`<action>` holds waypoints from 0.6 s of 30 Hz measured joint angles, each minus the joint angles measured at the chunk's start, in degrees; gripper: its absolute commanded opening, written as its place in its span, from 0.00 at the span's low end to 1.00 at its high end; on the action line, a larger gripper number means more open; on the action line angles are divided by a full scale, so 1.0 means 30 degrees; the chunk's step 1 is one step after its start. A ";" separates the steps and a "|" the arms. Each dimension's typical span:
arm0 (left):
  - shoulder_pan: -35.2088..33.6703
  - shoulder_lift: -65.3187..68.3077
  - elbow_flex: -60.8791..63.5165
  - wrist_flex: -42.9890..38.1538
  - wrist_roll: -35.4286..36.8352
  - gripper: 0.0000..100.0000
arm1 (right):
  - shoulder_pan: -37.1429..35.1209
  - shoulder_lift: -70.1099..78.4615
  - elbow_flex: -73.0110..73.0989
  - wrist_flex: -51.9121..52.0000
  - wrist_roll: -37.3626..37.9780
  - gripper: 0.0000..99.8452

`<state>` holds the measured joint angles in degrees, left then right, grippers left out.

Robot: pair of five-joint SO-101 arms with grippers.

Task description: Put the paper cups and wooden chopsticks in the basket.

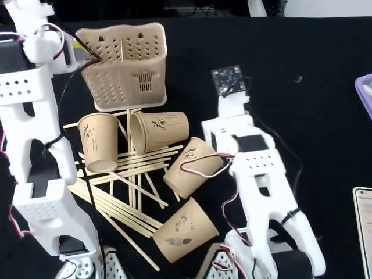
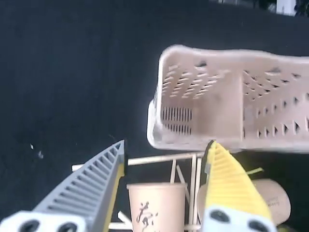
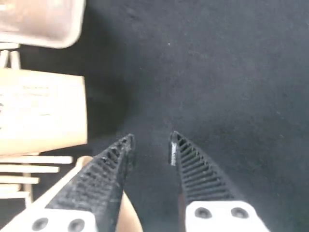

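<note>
The black counter (image 1: pixel 302 133) carries everything. The tan plastic basket (image 1: pixel 125 64) sits in the upper left of the high view, its opening facing up, and no cup or stick is visible inside it. So it looks like the job is right at the start, with the first pickup not yet made.

There are four paper cups just below the basket. One (image 1: pixel 97 141) is closest to the arm on the left, and a second (image 1: pixel 160 131) lies on its side right next to it. A third (image 1: pixel 189 167) is tipped over beside the arm on the right. The fourth (image 1: pixel 183 229) lies at the lower middle of the frame. The wooden chopsticks (image 1: pixel 133 168) are fanned out under and between the cups in a messy pile, and a few reach up to the foot of the basket.

The left tool (image 2: pixel 165 150) is spread wide with nothing in it. It hangs above a cup (image 2: pixel 157 205), with the basket (image 2: pixel 217 101) just beyond. The right tool (image 3: pixel 151 139) is also released and empty, over bare counter, with a lying cup (image 3: pixel 41 111) off to the side.

Best guess is the left arm is lined up for that first cup. The next move would be to drop down, pinch the cup wall without crushing it, then lift it high enough to clear the basket rim. The loose sticks under the cup could get dragged along.
</note>
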<state>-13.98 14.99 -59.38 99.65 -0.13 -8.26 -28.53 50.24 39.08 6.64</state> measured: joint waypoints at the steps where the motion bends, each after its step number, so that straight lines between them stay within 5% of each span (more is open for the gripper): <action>1: 0.0000 -0.0059 0.0000 -0.0264 0.0000 0.27 | -0.0234 -0.0059 0.0000 0.0000 0.0000 0.12; 10: -0.0117 0.1700 0.1993 -0.3341 0.1055 0.27 | -0.2491 -0.0117 0.0000 0.0176 0.0000 0.15; 18: -0.1846 0.1670 0.1436 -0.0029 0.1231 0.27 | -0.6974 -0.0117 0.0000 0.0176 0.0000 0.26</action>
<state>-19.52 20.00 -55.08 99.56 3.56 -29.19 -28.88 50.24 39.60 6.64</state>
